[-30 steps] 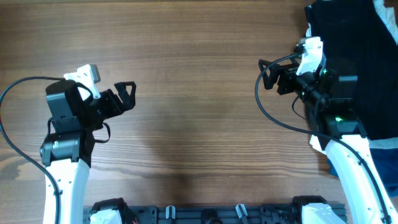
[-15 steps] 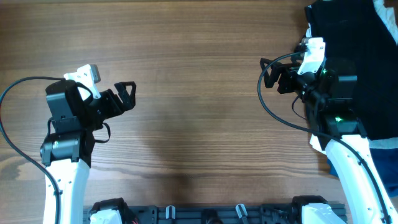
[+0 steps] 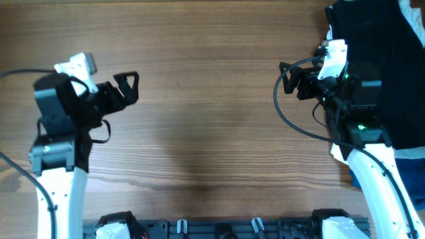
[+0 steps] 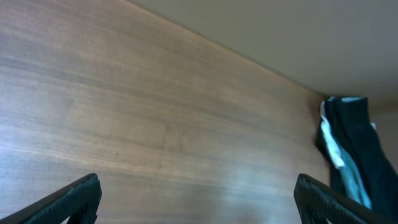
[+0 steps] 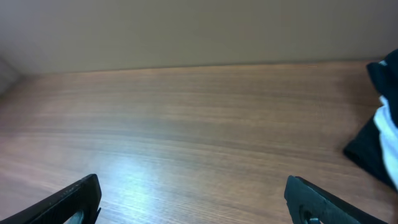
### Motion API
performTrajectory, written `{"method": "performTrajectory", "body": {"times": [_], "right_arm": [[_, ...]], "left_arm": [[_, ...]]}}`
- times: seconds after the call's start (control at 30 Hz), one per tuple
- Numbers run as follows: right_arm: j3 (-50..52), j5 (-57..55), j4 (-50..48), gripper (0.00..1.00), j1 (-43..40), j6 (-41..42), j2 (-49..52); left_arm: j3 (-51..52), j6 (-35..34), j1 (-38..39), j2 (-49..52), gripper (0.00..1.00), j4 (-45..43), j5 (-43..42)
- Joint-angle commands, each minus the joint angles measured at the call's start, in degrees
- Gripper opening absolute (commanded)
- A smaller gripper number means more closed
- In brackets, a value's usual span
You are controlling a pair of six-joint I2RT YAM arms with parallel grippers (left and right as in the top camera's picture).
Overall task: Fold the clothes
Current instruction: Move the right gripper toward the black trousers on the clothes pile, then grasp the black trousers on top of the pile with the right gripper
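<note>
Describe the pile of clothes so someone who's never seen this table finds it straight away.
Take the brown wooden table and look to its far right corner in the overhead view. A dark garment lies heaped there, partly beneath the right arm. Unlike that white-and-black arm, it is soft near-black cloth with white and pale blue at its edges.

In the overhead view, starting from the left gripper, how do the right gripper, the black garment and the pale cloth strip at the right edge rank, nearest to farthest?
From the left gripper:
1. Right gripper, right of centre.
2. Black garment, back right corner, just behind the right gripper.
3. Pale cloth strip, right edge, below the garment.
</note>
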State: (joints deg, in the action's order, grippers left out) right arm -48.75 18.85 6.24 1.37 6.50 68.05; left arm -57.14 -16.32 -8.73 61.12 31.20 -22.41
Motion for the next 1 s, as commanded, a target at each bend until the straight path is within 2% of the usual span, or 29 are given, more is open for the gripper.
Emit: {"method": "performTrajectory", "body": {"times": [0.0,0.17,0.3,0.4,0.43,0.63,0.8,0.97], "right_arm": [[-4.94,-5.66,-0.17,0.99,0.17,-3.65,0.46],[-15.78,-12.98,5.66,1.0,0.0,-5.31,5.33],[-21.9,-13.35,7.17,1.0,-0.15,-6.54,13.14],[-22.29,0.85,5.7,1.0,-0.26,-6.49,15.76],[-22.29,0.94,5.73,1.0,-0.26,-6.45,15.74],[-22.29,-10.25,5.35,1.0,-0.26,-9.92,15.76],[-23.1,-13.73,4.63,1.0,-0.31,-13.27,15.76],[-29.9,-15.43,7.45,1.0,-1.51,-15.74,15.87]], "left_arm": [[-7.39,-0.68,0.26,3.65,1.0,3.28,-0.52],[-8.74,-0.7,0.28,9.01,1.0,4.24,-1.66],[-8.72,-0.68,0.28,12.07,1.0,4.66,-3.65],[-8.72,-0.66,0.26,13.05,1.0,5.64,-3.69],[-8.72,-0.66,0.24,13.05,1.0,5.99,-3.67],[-8.72,-0.66,0.26,13.07,1.0,2.67,-3.69],[-8.72,-1.03,0.26,13.16,1.0,0.07,-3.72],[-8.76,-2.19,0.26,13.16,1.0,-3.39,-3.72]]}}
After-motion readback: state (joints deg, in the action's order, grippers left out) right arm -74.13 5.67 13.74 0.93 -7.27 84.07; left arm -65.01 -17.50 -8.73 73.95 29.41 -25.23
